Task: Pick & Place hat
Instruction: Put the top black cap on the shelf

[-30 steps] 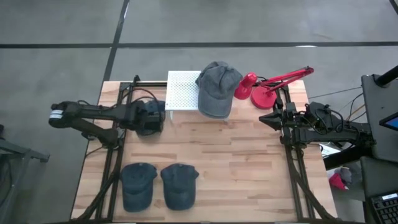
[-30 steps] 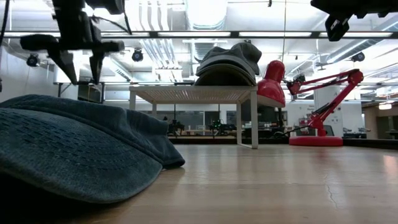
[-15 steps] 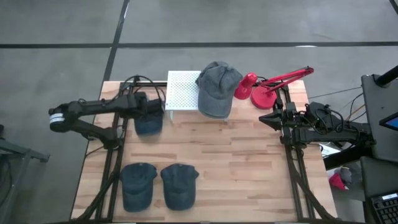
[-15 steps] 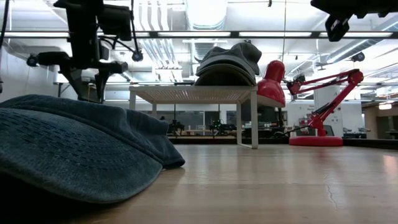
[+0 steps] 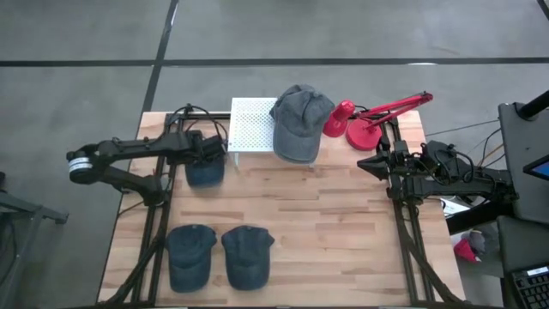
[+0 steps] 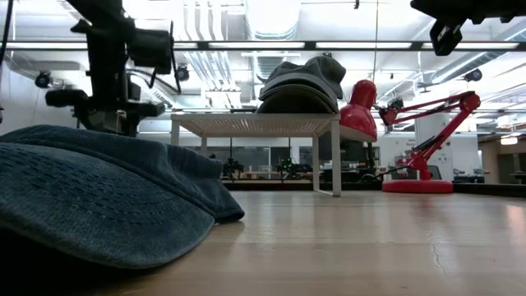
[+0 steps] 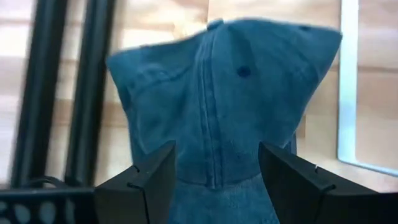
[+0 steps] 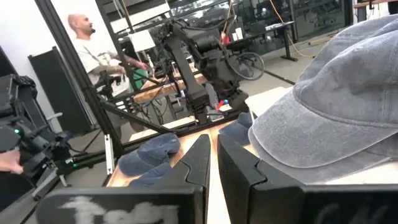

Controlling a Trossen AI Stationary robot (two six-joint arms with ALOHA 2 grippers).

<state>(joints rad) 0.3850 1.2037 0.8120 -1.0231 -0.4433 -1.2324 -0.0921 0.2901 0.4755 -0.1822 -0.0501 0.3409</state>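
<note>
A blue hat [image 5: 206, 174] lies flat on the table just left of the white rack [image 5: 250, 124]; it also fills the left wrist view [image 7: 217, 99]. My left gripper [image 5: 206, 157] hangs open over it, pointing steeply down, its two fingers [image 7: 149, 180] standing either side of the crown without touching. A grey hat [image 5: 298, 120] rests on the rack's right end. Two more blue hats [image 5: 190, 255] [image 5: 247, 255] lie near the front left. My right gripper [image 5: 373, 163] waits shut at the right edge, level and clear of everything.
A red desk lamp [image 5: 369, 120] stands at the far right, beside the rack. In the low view the nearest blue hat [image 6: 90, 197] hides my left gripper's fingertips. Bare wood lies across the table's middle and right. A person [image 8: 93, 43] stands beyond the table.
My left gripper has swung toward the table's far edge and come down over the blue hat beside the rack, turning at the wrist as it went. It has stayed open. The hats have not moved.
</note>
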